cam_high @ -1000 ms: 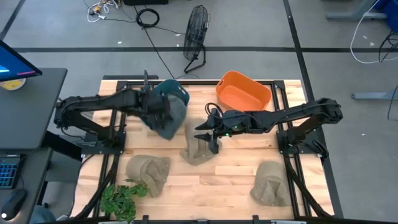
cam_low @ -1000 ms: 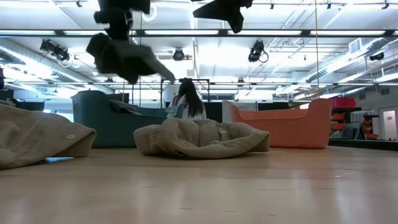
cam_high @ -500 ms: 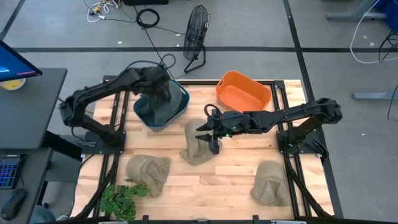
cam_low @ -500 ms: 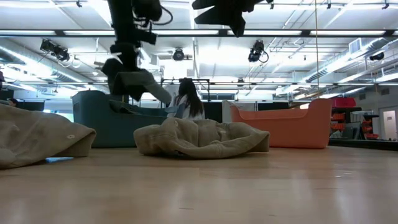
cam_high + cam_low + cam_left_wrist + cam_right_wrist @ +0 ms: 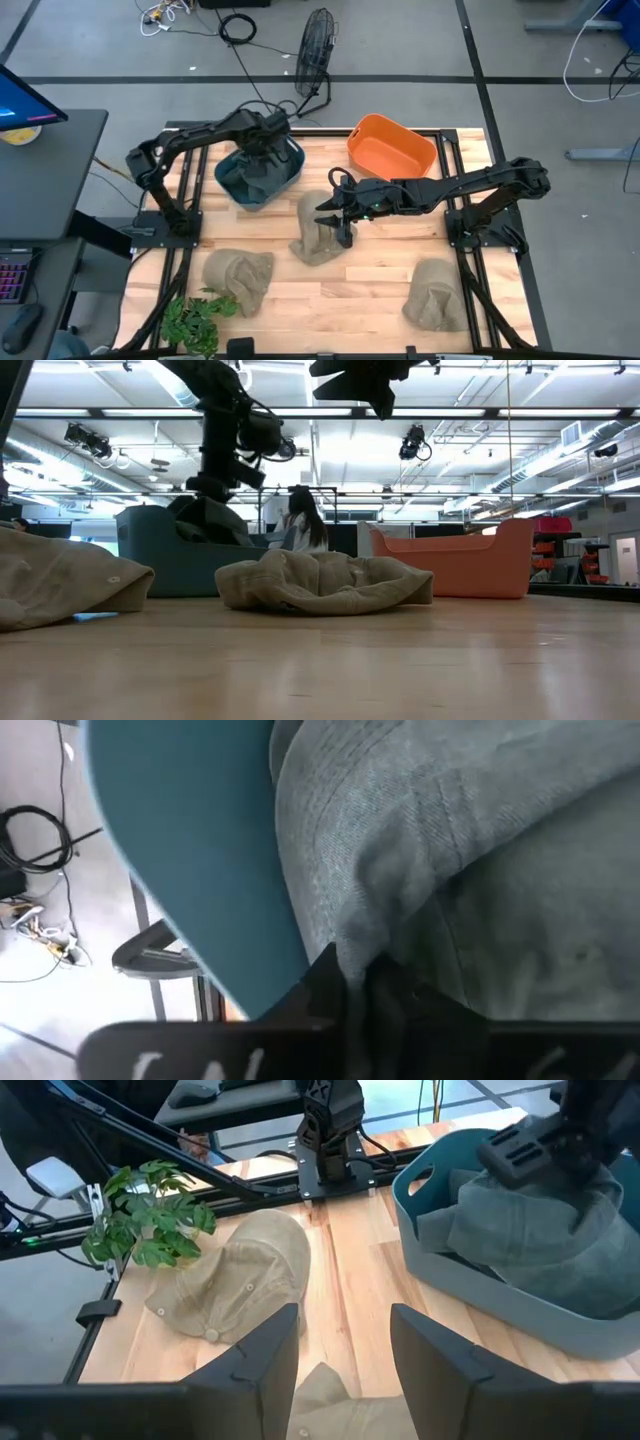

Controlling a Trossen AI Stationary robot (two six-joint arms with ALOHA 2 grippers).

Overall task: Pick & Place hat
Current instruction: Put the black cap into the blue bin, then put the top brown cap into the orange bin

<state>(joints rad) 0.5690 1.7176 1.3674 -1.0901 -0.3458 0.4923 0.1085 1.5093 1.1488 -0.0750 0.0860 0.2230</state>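
1. We count four hats: three tan, one grey.
2. The grey hat lies in the teal bin at the bench's far left.
3. The left gripper is down in that bin, fingers pinched on the grey hat's fabric, per the left wrist view.
4. Tan hats: one at bench centre, one near left, one near right.
5. The right gripper hovers over the centre tan hat, fingers part open w/ nothing between them.
6. Two bins: teal, plus an orange bin at the far right.
7. One green plant at the near-left edge.
8. One person in the room behind, seen in the low view.
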